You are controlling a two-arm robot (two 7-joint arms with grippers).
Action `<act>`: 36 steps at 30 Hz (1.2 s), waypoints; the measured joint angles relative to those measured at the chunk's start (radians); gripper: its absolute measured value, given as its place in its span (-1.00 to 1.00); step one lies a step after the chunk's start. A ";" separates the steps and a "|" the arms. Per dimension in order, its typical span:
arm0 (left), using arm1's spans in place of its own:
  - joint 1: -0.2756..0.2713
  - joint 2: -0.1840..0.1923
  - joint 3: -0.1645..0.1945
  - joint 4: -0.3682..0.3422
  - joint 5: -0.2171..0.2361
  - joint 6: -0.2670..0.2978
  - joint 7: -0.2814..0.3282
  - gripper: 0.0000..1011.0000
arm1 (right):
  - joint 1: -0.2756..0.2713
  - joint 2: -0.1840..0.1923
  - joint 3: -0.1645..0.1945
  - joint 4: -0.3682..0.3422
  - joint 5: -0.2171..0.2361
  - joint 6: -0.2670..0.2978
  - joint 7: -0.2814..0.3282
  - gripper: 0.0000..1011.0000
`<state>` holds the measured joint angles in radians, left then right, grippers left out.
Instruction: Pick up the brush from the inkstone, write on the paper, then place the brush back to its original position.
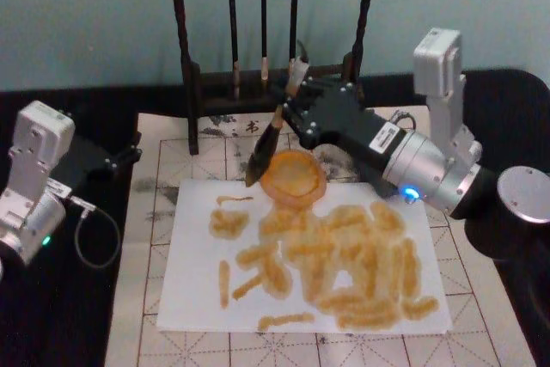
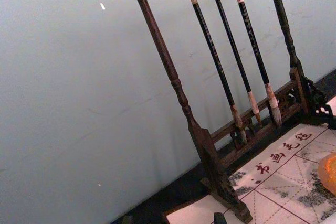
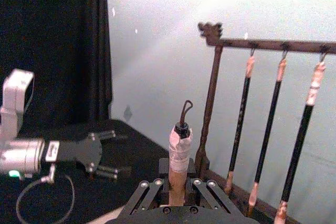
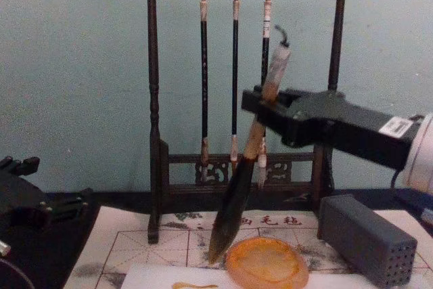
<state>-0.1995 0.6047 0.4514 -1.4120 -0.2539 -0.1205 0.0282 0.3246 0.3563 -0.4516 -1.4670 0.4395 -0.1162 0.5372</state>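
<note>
The right end effector (image 4: 265,105) pinches the brush (image 4: 237,191) on its tan upper handle, below the white cap. From that grip the brush hangs tilted, its fat tip low beside the inkstone (image 4: 266,263), over the paper's (image 1: 196,298) far edge. It looks light and stiff, with soft bristles, so the handle is the place to hold. The left end effector (image 1: 127,157) sits well aside, fingers spread.

A calligraphy workstation is suggested: a carved wooden brush rack (image 4: 153,99) hung with three thin brushes (image 4: 235,72) is stood at the far edge, and a red-gridded practice mat (image 1: 148,217) is spread on a black-draped table (image 1: 51,324).
</note>
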 joint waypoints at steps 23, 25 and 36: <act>0.000 0.000 0.000 0.000 0.000 0.000 0.000 0.98 | -0.086 0.002 0.165 -0.043 0.300 0.130 -0.124 -0.64; 0.000 0.000 0.000 0.000 0.000 0.000 0.000 0.98 | -0.090 0.000 0.169 -0.038 0.313 0.137 -0.138 -0.64; 0.000 0.000 0.000 0.000 0.000 0.000 0.000 0.98 | -0.085 -0.045 0.185 0.030 0.402 0.186 -0.232 -0.64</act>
<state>-0.1995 0.6047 0.4514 -1.4120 -0.2539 -0.1205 0.0283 0.2394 0.3114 -0.2664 -1.4370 0.8411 0.0696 0.3056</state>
